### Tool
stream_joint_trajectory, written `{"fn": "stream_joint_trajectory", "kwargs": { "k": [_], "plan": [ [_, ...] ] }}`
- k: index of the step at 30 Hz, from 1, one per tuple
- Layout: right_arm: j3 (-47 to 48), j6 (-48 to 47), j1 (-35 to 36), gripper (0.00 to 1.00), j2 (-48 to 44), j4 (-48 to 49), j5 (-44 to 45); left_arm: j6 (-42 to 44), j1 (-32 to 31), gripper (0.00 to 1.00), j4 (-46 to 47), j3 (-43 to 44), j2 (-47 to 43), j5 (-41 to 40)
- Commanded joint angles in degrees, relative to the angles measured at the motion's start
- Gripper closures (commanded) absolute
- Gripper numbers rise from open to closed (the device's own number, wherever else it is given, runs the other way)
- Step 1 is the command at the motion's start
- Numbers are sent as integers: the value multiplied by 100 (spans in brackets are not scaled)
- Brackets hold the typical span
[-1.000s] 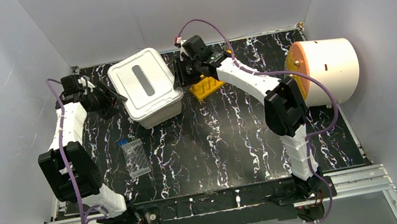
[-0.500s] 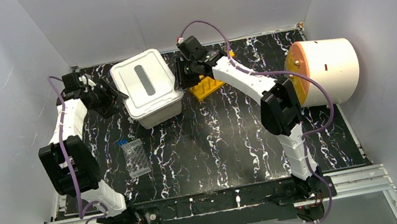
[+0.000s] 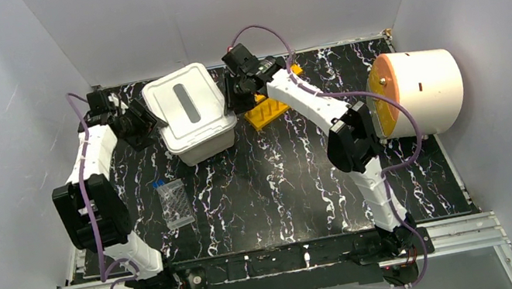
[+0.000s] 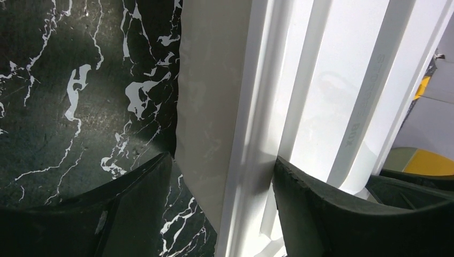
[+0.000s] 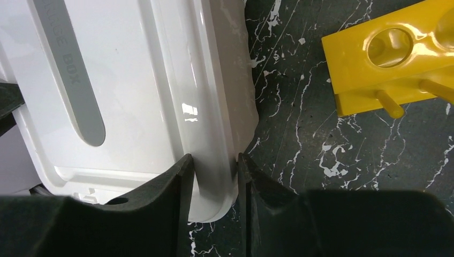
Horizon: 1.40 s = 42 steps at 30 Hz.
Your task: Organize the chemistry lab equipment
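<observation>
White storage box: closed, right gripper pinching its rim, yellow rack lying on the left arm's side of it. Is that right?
Not quite: the yellow rack lies on the right arm's side of the white storage box, as the top external view shows. The box is closed and the right gripper pinches its rim.

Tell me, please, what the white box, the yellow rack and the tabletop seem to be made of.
The white box looks like glossy moulded plastic: highlights, rounded edges, raised lettering. The yellow rack seems plastic too, shiny, with moulded holes and pegs. The tabletop shows a black marble pattern with white veins; stone or printed sheet, I cannot tell.
</observation>
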Motion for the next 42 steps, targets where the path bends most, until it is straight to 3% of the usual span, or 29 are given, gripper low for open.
{"fn": "stream_joint_trajectory", "kwargs": {
  "k": [1,8,14,18,25,31,37,42],
  "plan": [
    [571,-2,-116,57,486,-762,813,284,-87,34,-596,164,407,-1159],
    [1161,-967,-220,40,117,-70,150,459,-175,26,-676,1025,-18,-1363],
    [70,-1105,-221,31,-1026,747,-290,610,-227,17,-543,1048,-665,-988],
    [-951,-1035,-215,29,-1911,1043,-275,656,-401,2,-384,1008,-1228,-519],
    [-3272,-1240,-221,22,-3871,1184,671,524,-1254,2,-92,407,-2286,15],
    [-4703,-1393,-222,2,-5545,1022,1649,263,-1763,2,167,-450,-3255,-39],
    [-5157,-1467,-222,1,-6830,662,2466,274,-1844,2,-363,-647,-4397,-609],
    [-5082,-1472,-222,1,-7518,368,2774,594,-1844,2,-1750,95,-4781,-1857]
  ]
}}
